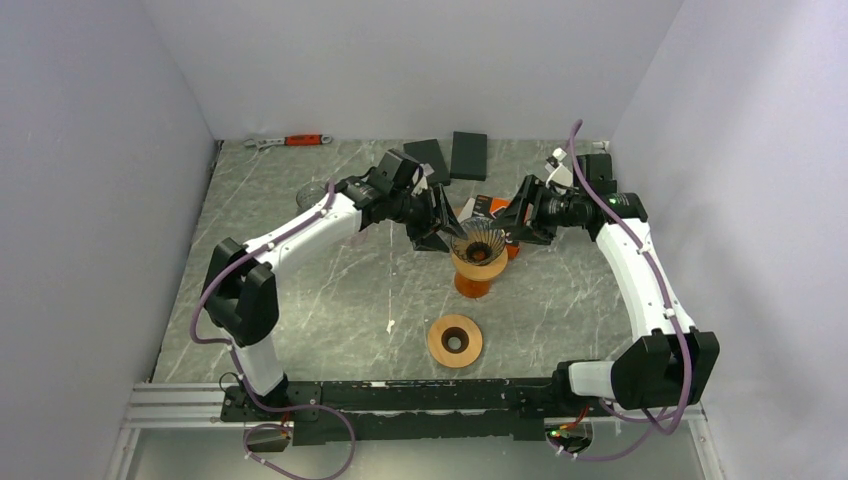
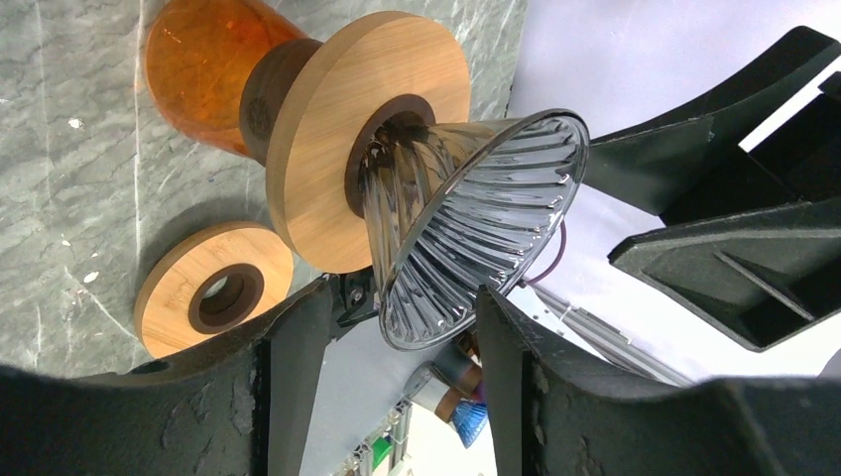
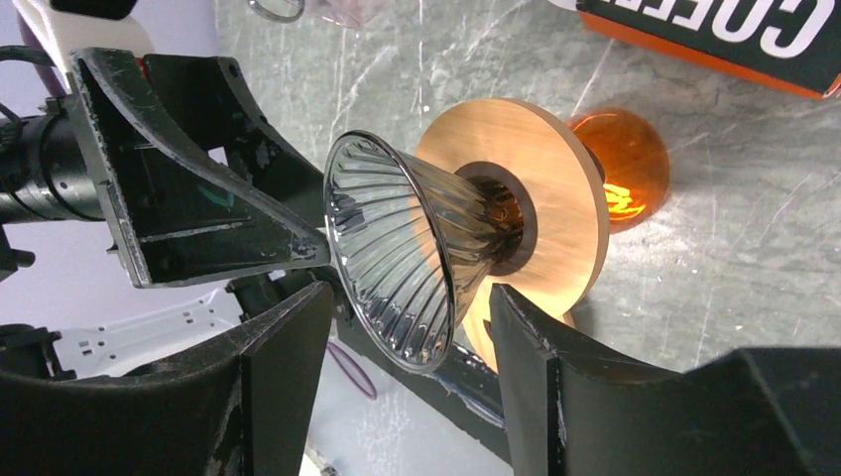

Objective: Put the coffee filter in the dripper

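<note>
The dripper [image 1: 478, 243] is a ribbed glass cone in a wooden collar on top of an orange glass carafe [image 1: 474, 281], mid-table. Its inside shows bare glass ribs, and I see no paper coffee filter in any view. My left gripper [image 1: 441, 227] is open just left of the cone, and in the left wrist view [image 2: 397, 367] the cone's rim [image 2: 476, 238] lies between the fingertips without touching. My right gripper [image 1: 516, 226] is open just right of the cone, whose rim [image 3: 397, 268] sits between its fingertips [image 3: 407, 347].
A second wooden ring [image 1: 454, 340] lies in front of the carafe. An orange and black coffee box [image 1: 492, 208] lies behind it. Two black blocks [image 1: 468, 155] and a wrench [image 1: 290, 141] are at the back. A clear glass item [image 1: 312, 193] sits at left.
</note>
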Available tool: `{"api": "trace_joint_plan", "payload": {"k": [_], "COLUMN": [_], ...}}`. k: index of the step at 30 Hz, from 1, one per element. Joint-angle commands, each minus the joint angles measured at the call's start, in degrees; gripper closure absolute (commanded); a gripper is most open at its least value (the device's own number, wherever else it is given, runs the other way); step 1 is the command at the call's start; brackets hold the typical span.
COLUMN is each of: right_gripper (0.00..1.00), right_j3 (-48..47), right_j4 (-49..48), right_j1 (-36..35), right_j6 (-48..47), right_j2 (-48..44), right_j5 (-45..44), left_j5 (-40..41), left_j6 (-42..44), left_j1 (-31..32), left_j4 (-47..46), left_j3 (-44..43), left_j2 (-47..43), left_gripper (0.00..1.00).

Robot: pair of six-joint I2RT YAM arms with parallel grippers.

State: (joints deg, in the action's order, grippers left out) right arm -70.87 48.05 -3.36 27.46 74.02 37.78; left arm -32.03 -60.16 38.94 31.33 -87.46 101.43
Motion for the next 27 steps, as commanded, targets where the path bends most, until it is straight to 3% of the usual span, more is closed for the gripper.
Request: {"api": "trace_joint_plan", "payload": {"k": [1,5,8,27], "right_gripper": [0.41,0.56,0.63,0.83], "right_j3": [-0.85,1.22,3.12,6.64], "right_j4": [1.09,0.35,-0.47,-0.75], "right_j1": [0.07,0.10,0.09,0.03], "right_j6": [-0.09,-0.78,-1.59,-3.82], "right_j2": [-0.90,-0.92,-0.37,1.79], "right_j5": [0.58,0.04,-0.24,-1.88], "left_j5": [0.24,-0.01,0.30,-0.59], "left_j6": [0.82,0.61,1.15,0.92], "left_j1": [0.14,0.17,0.10,0.50], "left_j4": [-1.03,-1.12,-0.42,-2.22], "left_j3": [-0.86,-0.56,-0.22,1.11], "left_j2": [-3.18,-2.58,-2.09,0.40], "left_gripper": [0.38,0.40,0.43,0.70]}}
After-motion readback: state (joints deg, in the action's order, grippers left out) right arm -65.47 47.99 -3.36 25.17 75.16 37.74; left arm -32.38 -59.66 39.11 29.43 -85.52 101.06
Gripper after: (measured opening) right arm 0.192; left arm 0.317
